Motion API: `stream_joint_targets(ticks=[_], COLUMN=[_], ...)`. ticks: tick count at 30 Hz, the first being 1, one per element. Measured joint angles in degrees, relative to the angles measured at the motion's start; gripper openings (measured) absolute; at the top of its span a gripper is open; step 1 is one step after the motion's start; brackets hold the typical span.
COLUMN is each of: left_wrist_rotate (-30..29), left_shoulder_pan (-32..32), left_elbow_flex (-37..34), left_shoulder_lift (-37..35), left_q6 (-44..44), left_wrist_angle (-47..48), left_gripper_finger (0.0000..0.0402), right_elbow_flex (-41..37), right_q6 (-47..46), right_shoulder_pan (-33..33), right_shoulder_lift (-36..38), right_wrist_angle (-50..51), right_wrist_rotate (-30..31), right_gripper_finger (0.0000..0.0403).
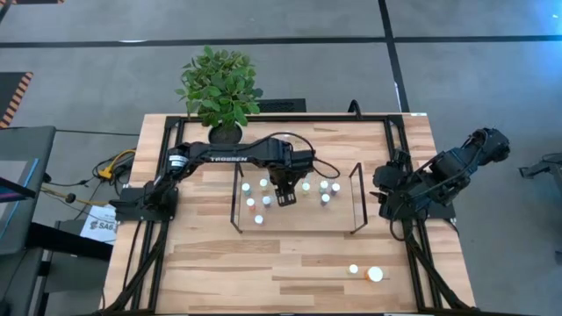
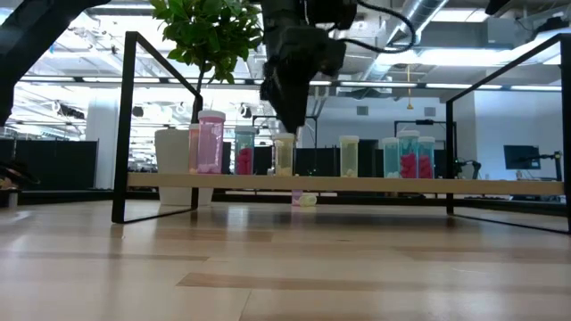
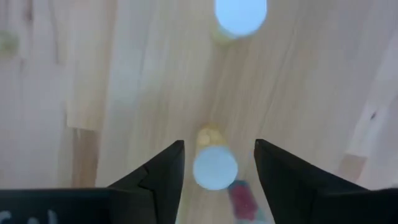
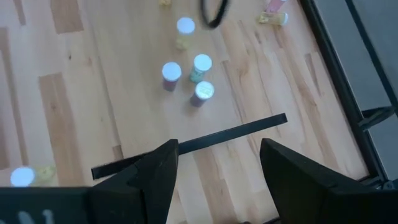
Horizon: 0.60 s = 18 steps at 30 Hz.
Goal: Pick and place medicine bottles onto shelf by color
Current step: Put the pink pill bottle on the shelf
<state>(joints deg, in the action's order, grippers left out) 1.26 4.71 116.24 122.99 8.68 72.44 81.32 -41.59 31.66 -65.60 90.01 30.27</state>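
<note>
A yellow bottle (image 3: 214,163) with a white cap stands on the shelf (image 2: 357,183) among the other medicine bottles (image 1: 329,191), directly under the left gripper (image 1: 284,195), whose fingers are spread wide on both sides of the cap and hold nothing. The bottles stand close together, so I think a finger could knock a neighbour over. The right gripper (image 4: 214,171) waits beside the shelf, fingers apart and empty.

Left claw (image 3: 216,163) open above a white-capped yellow bottle (image 3: 214,163) btwn its fingers; another white cap (image 3: 240,15) farther off.
</note>
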Motion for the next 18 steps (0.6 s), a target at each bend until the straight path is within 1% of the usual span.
stream_joint_targets(ticks=[4, 10, 14, 18], left_wrist_rotate=[-0.19, -2.93, -3.87, -9.75], left_shoulder_pan=[0.59, 0.79, 1.26, 3.06], left_elbow_flex=[5.30, 12.19, 13.83, 13.77], left_shoulder_lift=[0.01, -0.12, -0.12, -0.05], left_q6=[1.92, 7.85, 12.72, 18.64], left_wrist_angle=[3.26, 5.49, 4.78, 3.24], left_gripper_finger=[0.0181, 0.0176, 0.0176, 0.0176], right_elbow_flex=[0.00, -0.02, -0.09, -0.09], right_q6=[2.91, 3.29, 4.11, 4.29], right_shoulder_pan=[0.00, -1.59, -4.25, -9.01], right_shoulder_lift=[-0.02, 0.16, 2.83, 6.31], right_wrist_angle=[0.01, -0.01, 0.01, -0.01], right_wrist_rotate=[-0.38, -0.36, -0.36, -0.32], right_gripper_finger=[0.0249, 0.0249, 0.0249, 0.0249])
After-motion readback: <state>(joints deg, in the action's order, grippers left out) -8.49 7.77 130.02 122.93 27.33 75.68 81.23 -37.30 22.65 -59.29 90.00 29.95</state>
